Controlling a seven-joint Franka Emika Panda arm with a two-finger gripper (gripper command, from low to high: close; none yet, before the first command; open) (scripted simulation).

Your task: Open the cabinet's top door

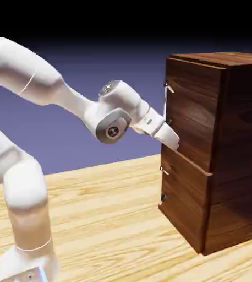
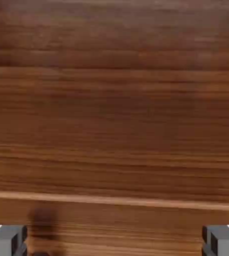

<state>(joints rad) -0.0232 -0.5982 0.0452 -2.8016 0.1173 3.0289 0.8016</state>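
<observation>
The cabinet (image 1: 227, 154) stands shut on the table (image 1: 106, 220), its inside hidden. The top door (image 1: 191, 113) is dark, grained walnut, a slim silver handle (image 1: 166, 102) along its edge. My gripper (image 1: 172, 139) sits wide open against that door's lower part, below the handle, gripping nothing; wood fills my hand view.

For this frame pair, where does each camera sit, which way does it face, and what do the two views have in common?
Exterior view: fixed beside the robot, looking across the wooden table at the cabinet; the white arm reaches right, its gripper at the top door.
Hand view: on the hand, facing dark wood grain up close; only the two grey fingertips show, wide apart.
Shared: the cabinet's wood front and the open gripper.
</observation>
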